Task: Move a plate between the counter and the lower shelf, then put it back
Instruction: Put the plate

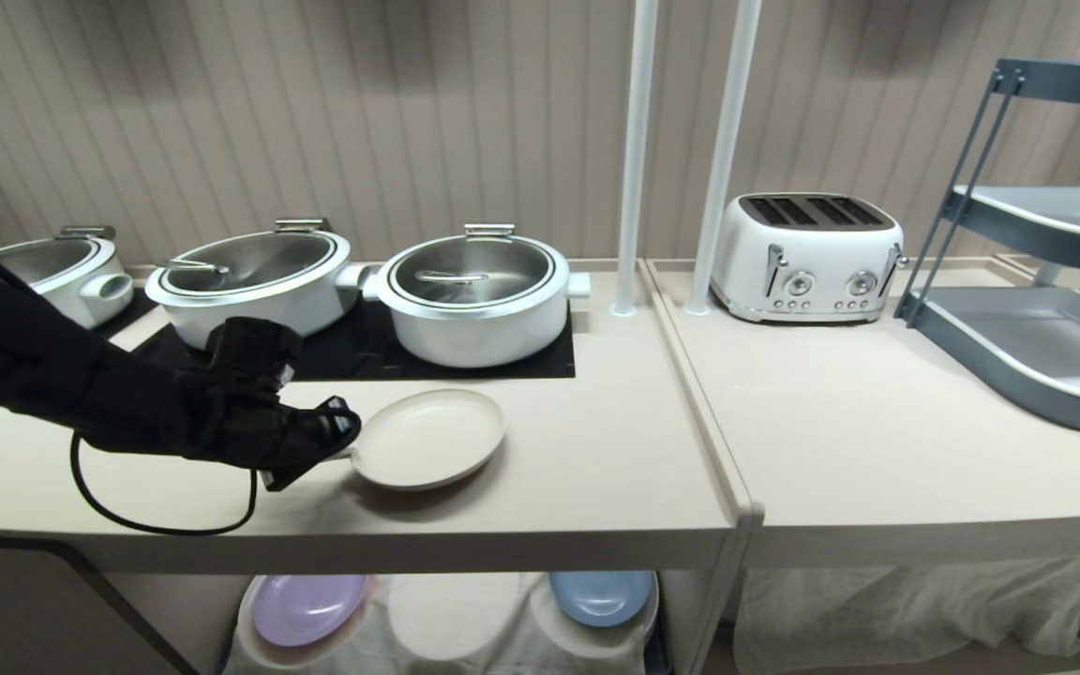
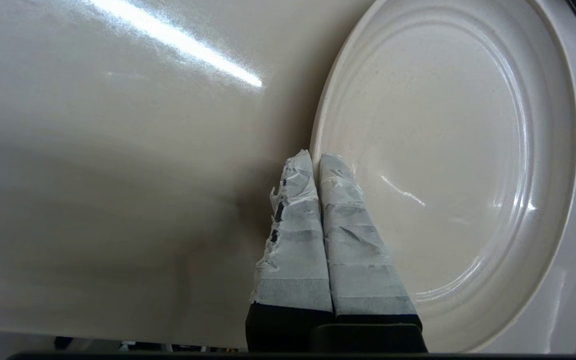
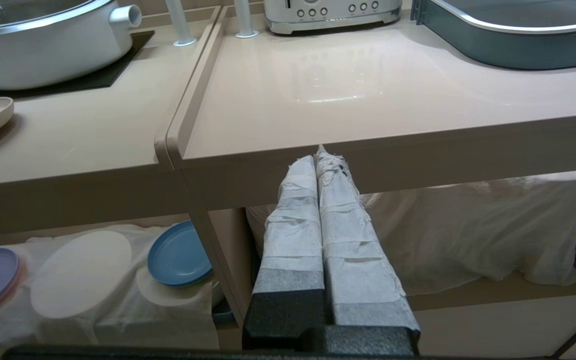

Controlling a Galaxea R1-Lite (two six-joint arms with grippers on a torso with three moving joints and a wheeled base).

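Held low centre of the head view just above the bench (image 1: 596, 469), one cream plate (image 1: 428, 438) has the left gripper (image 1: 345, 433) clenched on its rim. Three pots (image 1: 474, 295) stand behind; plates, lilac (image 1: 307, 607) and blue (image 1: 601, 595) among them, lie below on the lower shelf (image 1: 446, 623). The right gripper (image 3: 319, 157) hangs with jaws clenched, empty.

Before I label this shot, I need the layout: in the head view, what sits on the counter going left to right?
Left gripper → cream plate → white poles → white toaster → grey-blue tray rack, all along the counter.
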